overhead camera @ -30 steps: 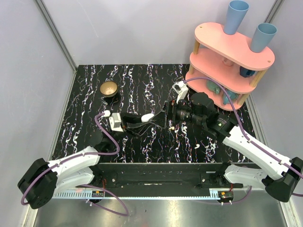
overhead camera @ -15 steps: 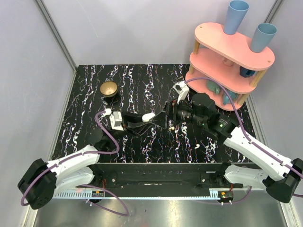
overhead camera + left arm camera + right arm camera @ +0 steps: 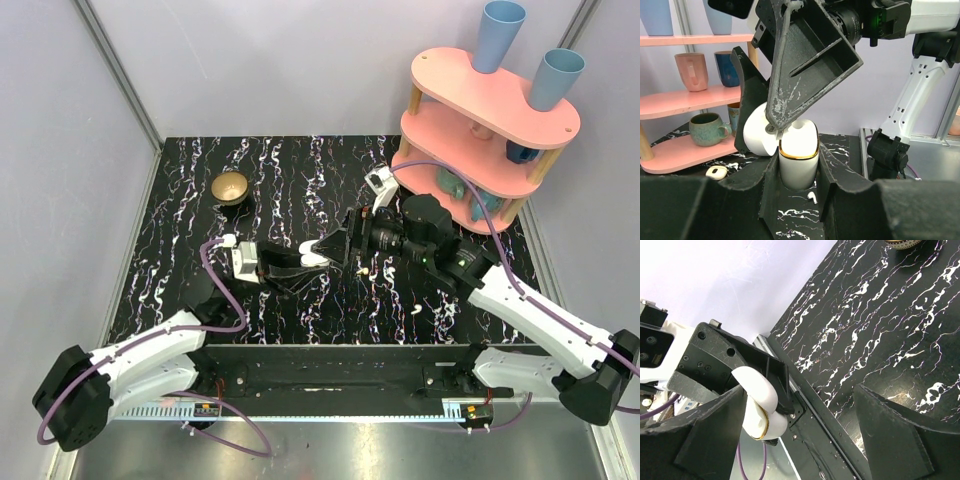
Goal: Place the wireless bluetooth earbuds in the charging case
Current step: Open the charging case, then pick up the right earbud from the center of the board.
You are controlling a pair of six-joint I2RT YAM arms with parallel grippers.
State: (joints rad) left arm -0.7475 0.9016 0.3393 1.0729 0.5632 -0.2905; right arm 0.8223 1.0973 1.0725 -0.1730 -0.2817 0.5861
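Tabletop [image 3: 170, 270], black marbled, is shared by both arms. Beyond the left fingers a pink shelf [image 3: 480, 110] is seen, untouched.

On the left gripper [image 3: 303, 262] the fingers are clamped on the charging case [image 3: 798, 162]. It is held upright between them, with its lid [image 3: 757, 135] swung open to one side. No change in this grip is noted over the last second.

On the right gripper [image 3: 332, 247] the fingers are spread wide, and nothing is seen between them in the wrist view. Since a second ago this gripper has stayed at the case, hardly moving. One fingertip [image 3: 780, 100] is now set right at the open mouth of the case, touching or nearly so. The jaws have also been opened a little wider.

A pale rounded shape is noted in the mouth of the case, just beside that fingertip. Whether a bud is seated there cannot be told. A release over the well is judged likely, with one bud delivered or being nudged in.

Buds still out:
- One loose earbud [image 3: 811, 196] is seen on the table below the case, between the left fingers.
- A second earbud [image 3: 416, 310] is left well behind the right fingers, beside the right forearm.

The task is judged unfinished. Further picks are needed, and the case should be kept steady for them.
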